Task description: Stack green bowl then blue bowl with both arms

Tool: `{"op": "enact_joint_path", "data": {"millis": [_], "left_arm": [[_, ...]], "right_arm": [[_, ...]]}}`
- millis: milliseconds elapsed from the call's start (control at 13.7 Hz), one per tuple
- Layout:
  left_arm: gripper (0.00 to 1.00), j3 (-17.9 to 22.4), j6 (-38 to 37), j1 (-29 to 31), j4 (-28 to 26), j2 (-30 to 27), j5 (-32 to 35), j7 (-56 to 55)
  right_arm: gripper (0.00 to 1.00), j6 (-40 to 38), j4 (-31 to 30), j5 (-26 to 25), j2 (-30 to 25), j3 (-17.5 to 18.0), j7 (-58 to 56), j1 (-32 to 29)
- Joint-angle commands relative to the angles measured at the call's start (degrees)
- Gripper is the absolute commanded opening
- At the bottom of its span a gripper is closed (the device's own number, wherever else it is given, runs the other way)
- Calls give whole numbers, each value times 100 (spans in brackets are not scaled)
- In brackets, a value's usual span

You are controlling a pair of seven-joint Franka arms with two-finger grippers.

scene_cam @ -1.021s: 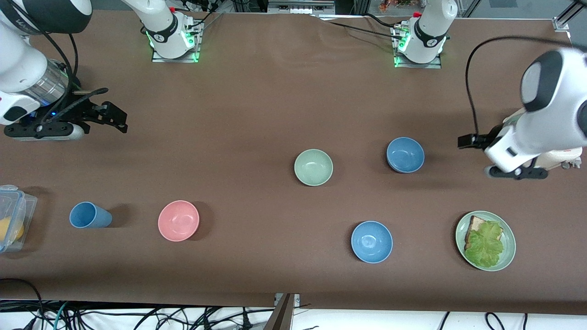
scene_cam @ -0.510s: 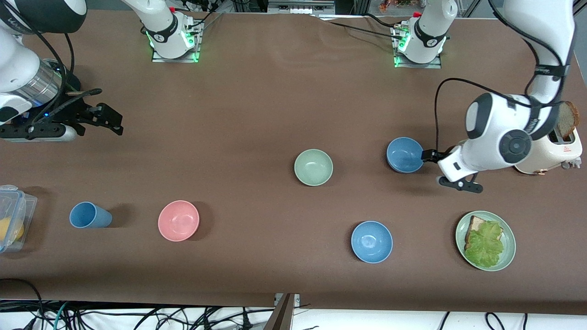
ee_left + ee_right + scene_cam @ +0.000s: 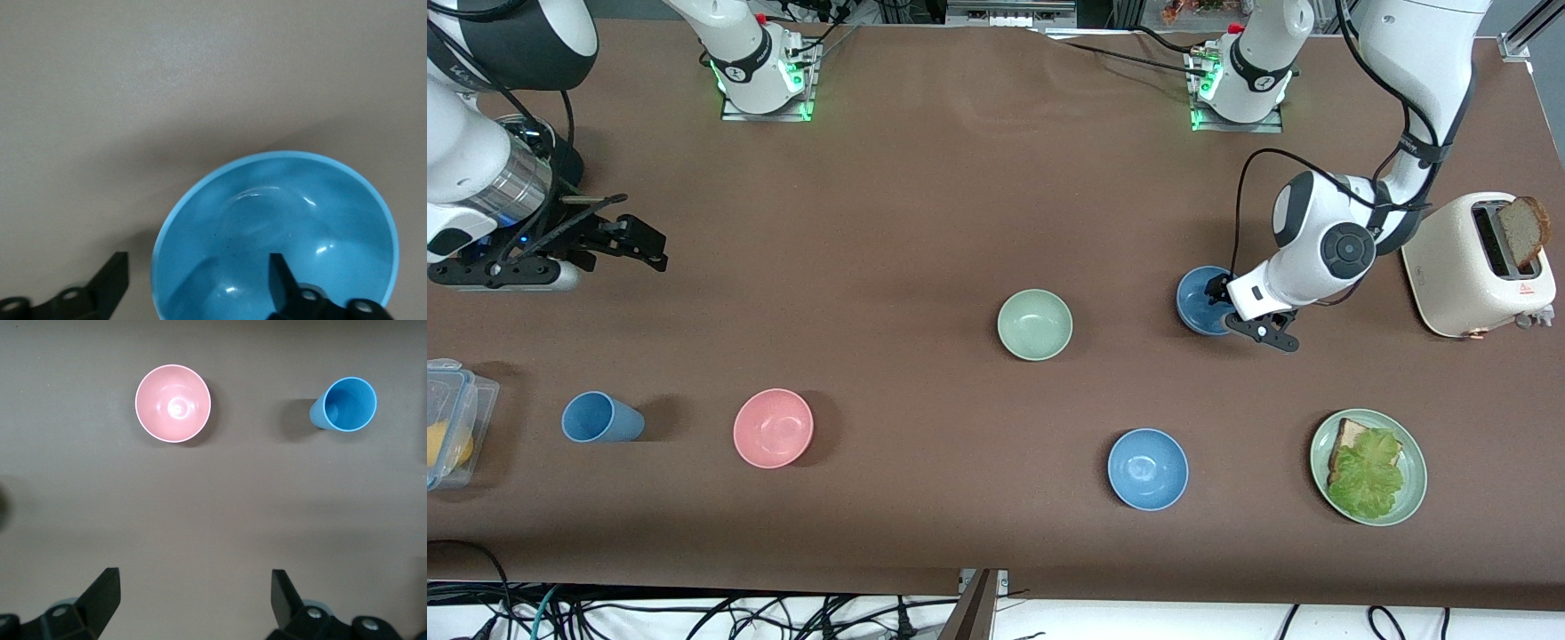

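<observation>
The green bowl (image 3: 1035, 324) sits upright mid-table, untouched. The muted blue bowl (image 3: 1193, 299) sits beside it toward the left arm's end. My left gripper (image 3: 1216, 300) is down at this bowl's rim, open. In the left wrist view the left gripper (image 3: 197, 277) straddles the rim of the blue bowl (image 3: 287, 213), one finger inside and one outside. My right gripper (image 3: 660, 249) is open and empty above bare table at the right arm's end. In the right wrist view the right gripper (image 3: 195, 590) holds nothing.
A brighter sky-blue bowl (image 3: 1148, 468) and a green plate with lettuce (image 3: 1416, 480) lie nearer the front camera. A toaster (image 3: 1458, 267) stands by the left arm. A pink bowl (image 3: 773, 428), a blue cup (image 3: 600, 417) and a clear container (image 3: 454, 391) lie toward the right arm's end.
My left arm has swung from the toaster toward the blue bowl and come down onto its rim. The right gripper has barely moved. No bowl has moved.
</observation>
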Motion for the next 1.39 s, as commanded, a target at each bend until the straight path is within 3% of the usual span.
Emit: {"op": "enact_joint_path", "data": {"millis": [0,438,583,948,1312], "left_arm": [[0,-9,61,40,-2,-58,4,214],[0,0,-1,101,68,-111,4,373],[0,0,-236,110,313,-172,4,338],[0,-53,-2687,-284,2534,-68,-363,84],[0,-44,-2936,-1074,3565,433,-673,-1293]], "right_arm": [[100,-70,124,37,25,32,-93,-64],[100,-70,124,46,25,32,-93,-64],[100,-70,124,46,25,32,-93,-64],[100,-70,124,54,25,32,-93,-64],[100,-52,124,63,25,40,-85,-55]]}}
